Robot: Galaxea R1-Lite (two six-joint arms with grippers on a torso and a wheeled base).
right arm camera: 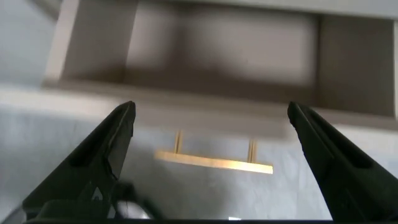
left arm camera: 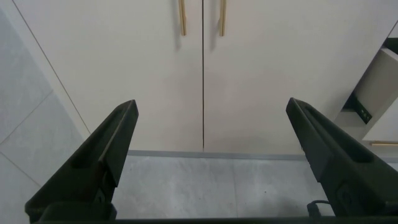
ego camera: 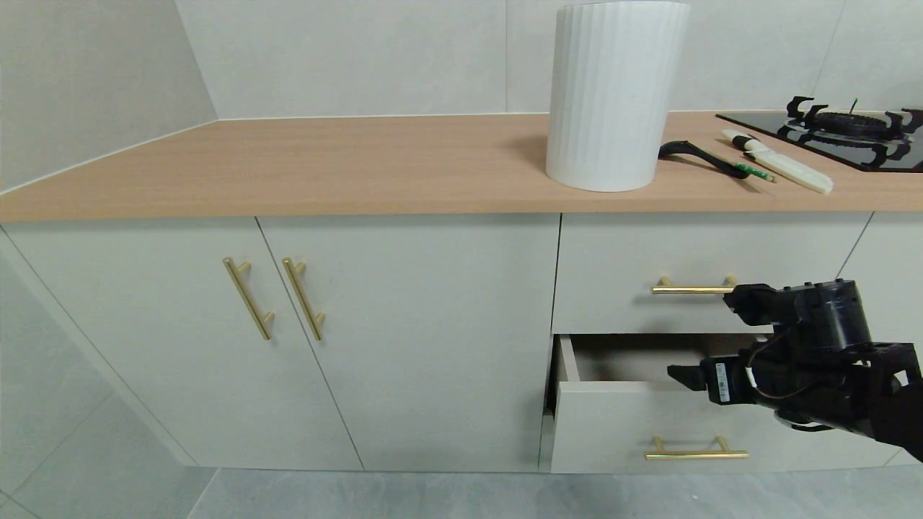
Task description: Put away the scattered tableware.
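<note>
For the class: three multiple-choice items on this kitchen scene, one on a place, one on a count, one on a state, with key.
1. The white knife lies: A on the counter; B in a drawer; C on the floor.
2. Gold handles in the head view: A two; B four; C six.
3. The lower drawer is: A shut; B pulled open; C taken out.
Key: A, it rests on the counter beside the hob; B, two on the cabinet doors, one per drawer; B, its inside shows.

knife (ego camera: 782, 164) on counter (ego camera: 324, 166), right of canister (ego camera: 613, 94)
</note>
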